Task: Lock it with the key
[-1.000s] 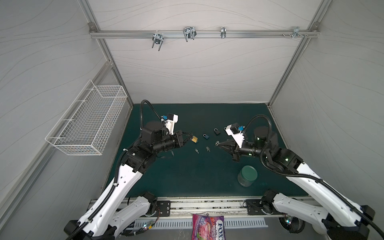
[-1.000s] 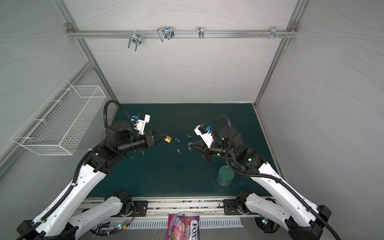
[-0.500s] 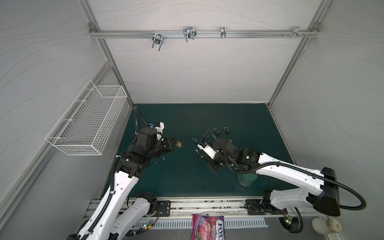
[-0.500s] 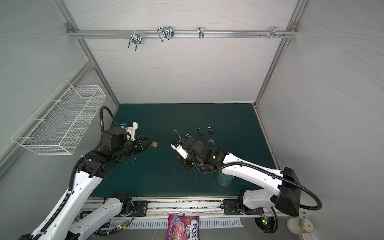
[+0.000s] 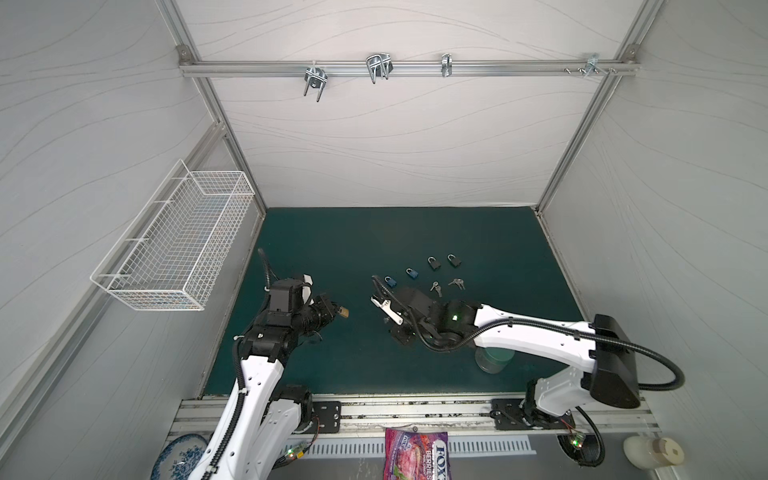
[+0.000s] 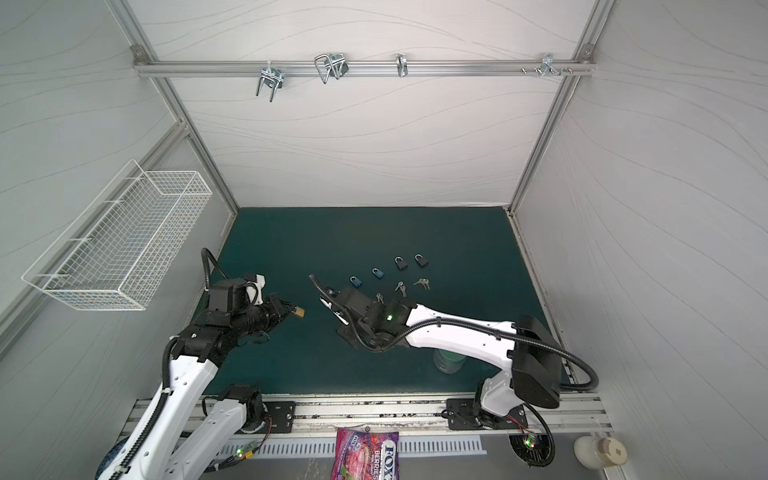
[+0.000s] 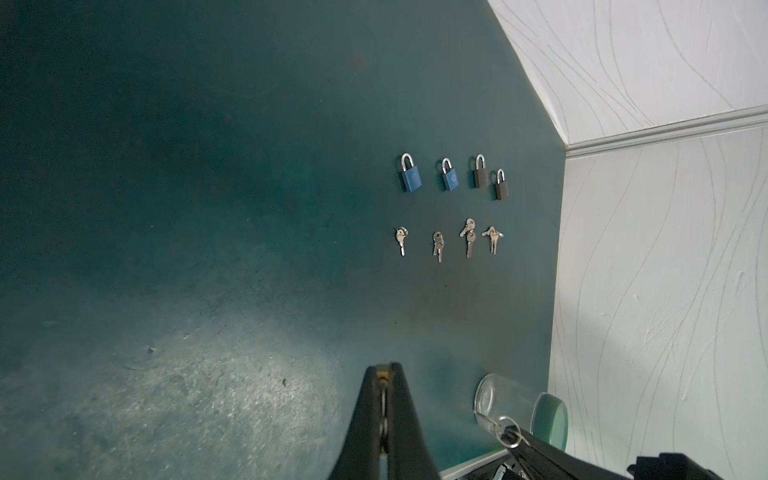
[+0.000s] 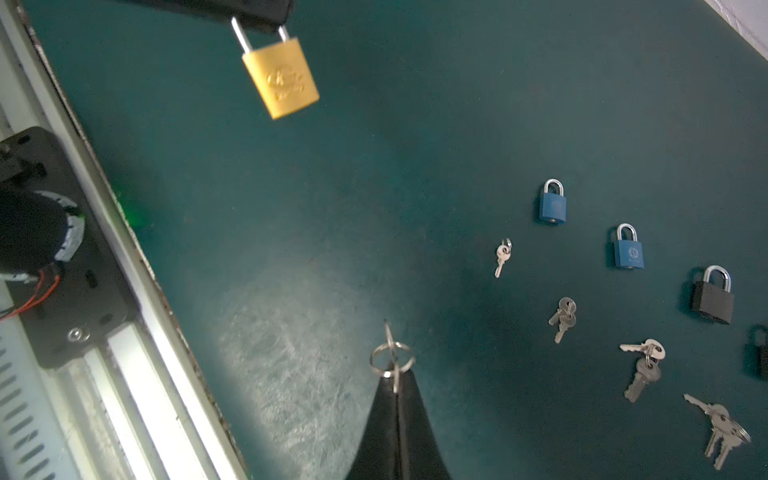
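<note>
A brass padlock [image 8: 282,79] hangs in the air by its shackle, with my left gripper [image 7: 383,374] shut on that shackle; both top views show the padlock [image 5: 343,311] [image 6: 298,311] left of the middle, above the green mat [image 5: 374,232]. My right gripper [image 8: 395,374] is shut on a small key, with the key ring [image 8: 392,357] sticking out past its tips. In the left wrist view that ring [image 7: 508,428] shows beside the right gripper. The right gripper [image 5: 397,334] faces the padlock, a short gap apart.
Two blue padlocks [image 5: 411,272] [image 5: 390,281], two black padlocks [image 5: 434,262] [image 5: 454,260] and several key bunches [image 5: 456,283] lie on the mat behind the right arm. A glass jar with a green lid [image 5: 492,357] sits under that arm. A wire basket [image 5: 178,245] hangs on the left wall.
Both arms have come toward the front. The left one carried the brass padlock with it. The right arm swung left across the middle. In the last half second both arms moved clearly.
</note>
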You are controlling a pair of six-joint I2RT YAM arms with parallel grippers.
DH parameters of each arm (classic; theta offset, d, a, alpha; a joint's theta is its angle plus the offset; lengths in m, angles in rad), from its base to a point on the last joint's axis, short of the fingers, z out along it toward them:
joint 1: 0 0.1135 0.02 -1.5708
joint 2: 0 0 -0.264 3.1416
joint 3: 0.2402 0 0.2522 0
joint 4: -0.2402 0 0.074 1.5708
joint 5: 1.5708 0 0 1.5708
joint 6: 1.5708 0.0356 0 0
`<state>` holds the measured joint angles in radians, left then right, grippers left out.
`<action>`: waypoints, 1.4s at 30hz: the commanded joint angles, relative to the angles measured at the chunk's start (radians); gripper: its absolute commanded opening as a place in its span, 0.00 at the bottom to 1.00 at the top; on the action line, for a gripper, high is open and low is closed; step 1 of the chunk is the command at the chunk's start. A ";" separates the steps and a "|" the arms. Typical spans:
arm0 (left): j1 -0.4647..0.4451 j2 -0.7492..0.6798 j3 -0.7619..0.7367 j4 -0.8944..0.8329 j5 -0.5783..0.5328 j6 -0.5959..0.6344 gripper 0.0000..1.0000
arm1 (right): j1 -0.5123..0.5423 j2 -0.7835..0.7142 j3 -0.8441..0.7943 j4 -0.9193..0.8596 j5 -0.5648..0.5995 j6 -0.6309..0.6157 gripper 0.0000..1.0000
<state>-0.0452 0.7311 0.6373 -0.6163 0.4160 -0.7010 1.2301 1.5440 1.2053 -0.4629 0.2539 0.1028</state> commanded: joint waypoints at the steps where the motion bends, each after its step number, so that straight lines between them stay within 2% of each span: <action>1: 0.067 0.006 -0.048 0.118 0.097 -0.043 0.00 | -0.012 0.071 0.048 -0.096 -0.024 0.039 0.00; 5: 0.183 0.013 -0.100 0.159 0.174 -0.063 0.00 | -0.053 0.157 0.111 -0.100 -0.095 0.094 0.00; 9: 0.252 0.018 -0.137 0.195 0.225 -0.079 0.00 | -0.093 0.248 0.174 -0.101 -0.178 0.128 0.00; 14: 0.303 0.030 -0.175 0.225 0.268 -0.091 0.00 | -0.115 0.358 0.270 -0.152 -0.170 0.154 0.00; 19: 0.309 0.026 -0.186 0.235 0.295 -0.106 0.00 | -0.118 0.436 0.353 -0.194 -0.164 0.165 0.00; 25: 0.309 0.022 -0.192 0.219 0.327 -0.094 0.00 | -0.124 0.502 0.403 -0.205 -0.302 0.142 0.00; 30: 0.306 -0.012 -0.201 0.205 0.332 -0.103 0.00 | -0.155 0.532 0.404 -0.201 -0.302 0.172 0.00; 39: 0.305 -0.013 -0.196 0.195 0.338 -0.106 0.00 | -0.204 0.623 0.504 -0.291 -0.187 0.228 0.00; 42: 0.306 -0.025 -0.201 0.190 0.337 -0.109 0.00 | -0.217 0.639 0.526 -0.289 -0.197 0.233 0.00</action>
<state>0.2592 0.7204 0.4301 -0.4366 0.7345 -0.8013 1.0153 2.1605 1.6985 -0.7040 0.0391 0.3126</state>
